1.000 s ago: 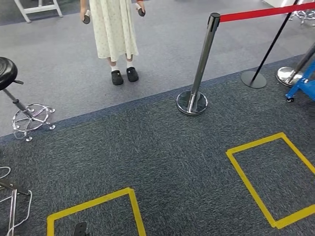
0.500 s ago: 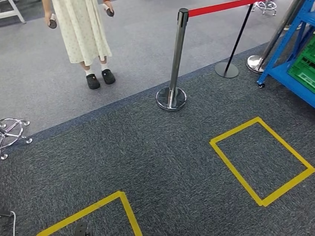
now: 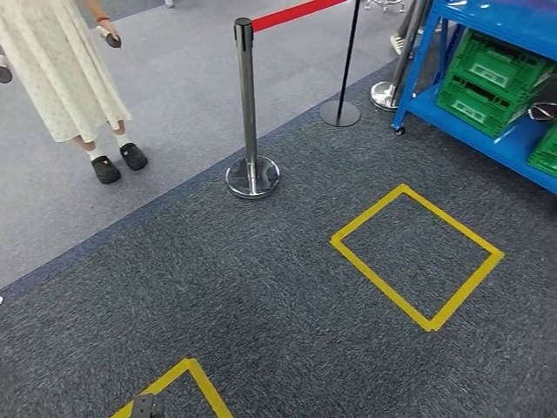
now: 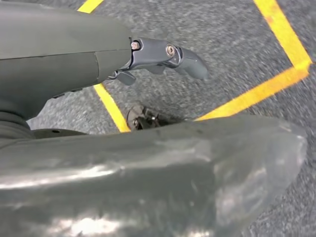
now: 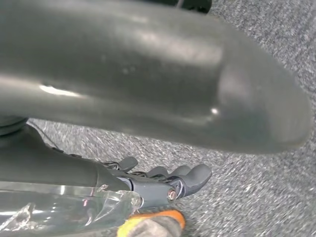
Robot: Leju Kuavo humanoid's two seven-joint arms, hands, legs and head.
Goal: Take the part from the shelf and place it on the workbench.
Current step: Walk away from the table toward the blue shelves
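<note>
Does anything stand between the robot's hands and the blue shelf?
Nothing visible. Only carpet with a flat tape square lies before the shelf; the post and the person stand off to the left.

Beyond the left hand (image 4: 164, 54), carpet (image 4: 231, 44) was motion-blurred. Under the right hand (image 5: 168, 182), an orange-and-yellow thing (image 5: 152, 224) was cut off by the frame edge, unidentifiable. A person (image 3: 59, 78) was cropped above the waist.

Chrome stanchion (image 3: 248, 113) with red belt (image 3: 298, 11) on grey carpet. Person in pale dress (image 3: 56, 70) well left of it; yellow tape square (image 3: 416, 254) to its right.
</note>
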